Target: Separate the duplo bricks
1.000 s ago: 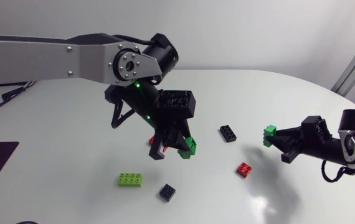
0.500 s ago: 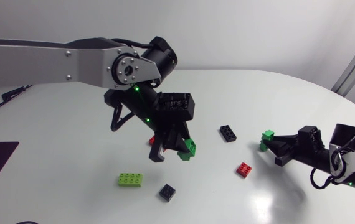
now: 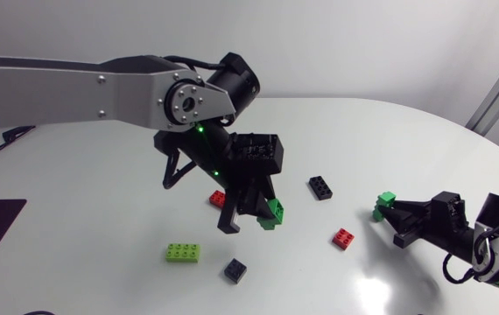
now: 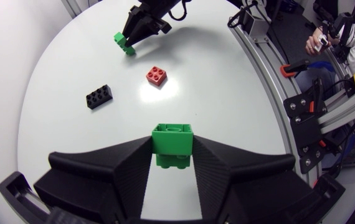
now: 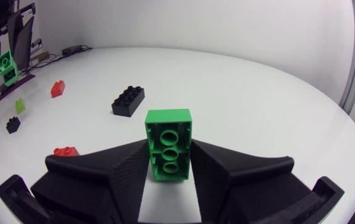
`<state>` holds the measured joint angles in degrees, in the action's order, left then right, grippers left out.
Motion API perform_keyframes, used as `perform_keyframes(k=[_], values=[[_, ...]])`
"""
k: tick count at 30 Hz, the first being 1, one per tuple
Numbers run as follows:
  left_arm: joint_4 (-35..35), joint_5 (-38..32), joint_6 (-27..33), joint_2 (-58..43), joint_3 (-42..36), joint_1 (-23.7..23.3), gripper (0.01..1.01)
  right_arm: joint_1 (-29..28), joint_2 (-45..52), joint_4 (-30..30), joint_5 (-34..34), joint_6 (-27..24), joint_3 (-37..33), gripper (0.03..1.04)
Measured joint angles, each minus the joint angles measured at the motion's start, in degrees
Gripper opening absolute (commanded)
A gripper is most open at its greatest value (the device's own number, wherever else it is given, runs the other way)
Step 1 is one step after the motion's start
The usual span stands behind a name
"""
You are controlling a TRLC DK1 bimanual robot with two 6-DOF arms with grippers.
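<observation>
The right arm has sunk toward the white table (image 3: 407,131), its right gripper (image 3: 381,210) clamped on a long green brick (image 5: 169,144) — hollow underside to the wrist camera, long axis standing upright across the fingers. The left gripper (image 4: 172,155), shifted slightly rightward, hangs above the table, jaws pinching a short green brick (image 3: 275,210). Behind it a red brick (image 3: 217,199) is half hidden — a black brick (image 3: 320,187) lies between the arms.
</observation>
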<state>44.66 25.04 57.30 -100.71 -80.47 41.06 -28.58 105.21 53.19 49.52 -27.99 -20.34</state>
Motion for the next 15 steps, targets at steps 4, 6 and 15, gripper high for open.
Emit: perform_keyframes(k=[4, 6, 15], values=[[-0.09, -0.04, -0.2, 0.0, 0.0, 0.33, 0.251, -0.7, 0.76, 1.49, 0.11, 0.15, 0.46, 0.77], [-0.11, -0.22, -0.2, 0.0, 0.0, 0.33, 0.251, -0.94, 0.87, 1.64, 0.2, 0.15, 0.74, 0.81], [-0.11, -0.46, -0.26, 0.0, 0.0, 0.7, 0.251, 0.15, -3.69, -1.18, -0.13, 2.16, 0.9, 0.91]])
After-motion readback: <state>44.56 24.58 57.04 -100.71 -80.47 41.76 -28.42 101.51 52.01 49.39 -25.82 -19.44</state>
